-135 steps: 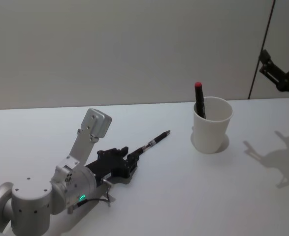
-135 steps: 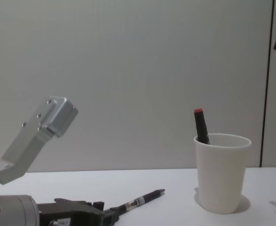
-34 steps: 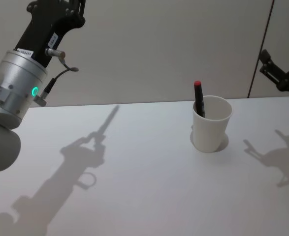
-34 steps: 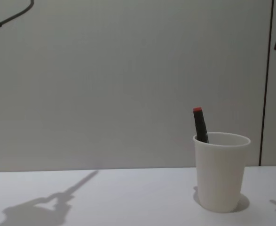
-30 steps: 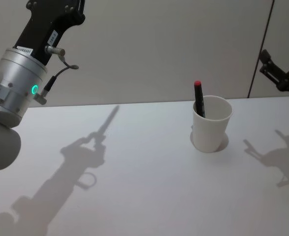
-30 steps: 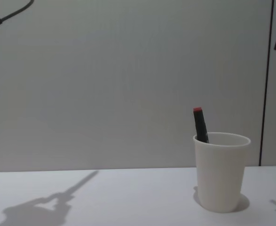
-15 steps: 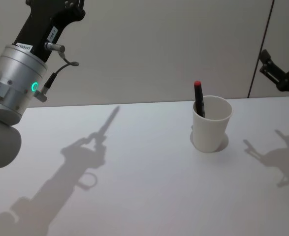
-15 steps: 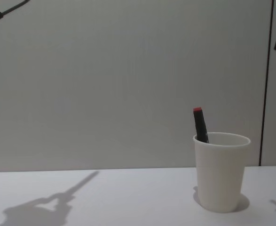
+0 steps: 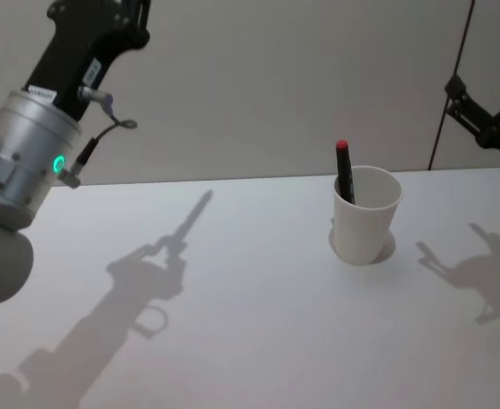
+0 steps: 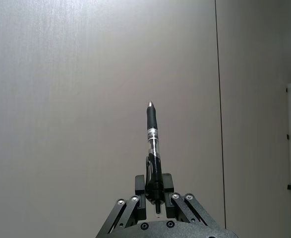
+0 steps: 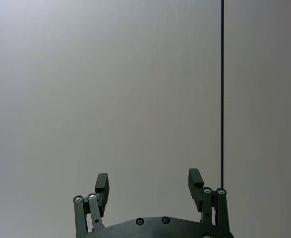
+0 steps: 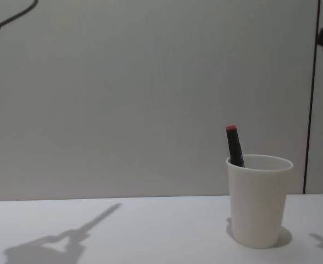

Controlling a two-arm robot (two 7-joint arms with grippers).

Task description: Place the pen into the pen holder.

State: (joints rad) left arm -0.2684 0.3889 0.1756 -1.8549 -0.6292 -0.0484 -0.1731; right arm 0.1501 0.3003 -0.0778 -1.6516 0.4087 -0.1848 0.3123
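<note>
A black pen stands upright in my left gripper, which is shut on its lower end, tip pointing away from the wrist. My left arm is raised high over the table's left side, well left of the pen holder. The pen holder is a white paper cup standing upright on the table right of centre, also seen in the chest view. A black marker with a red cap leans inside it. My right gripper is open and holds nothing, raised at the far right.
The white table carries the shadow of the left arm and pen and the right gripper's shadow. A grey wall with a dark vertical seam stands behind.
The left gripper has lifted the pen from the table to high up on the left. In the last second the arm and its shadow shifted slightly right, and the right gripper rose a little.
</note>
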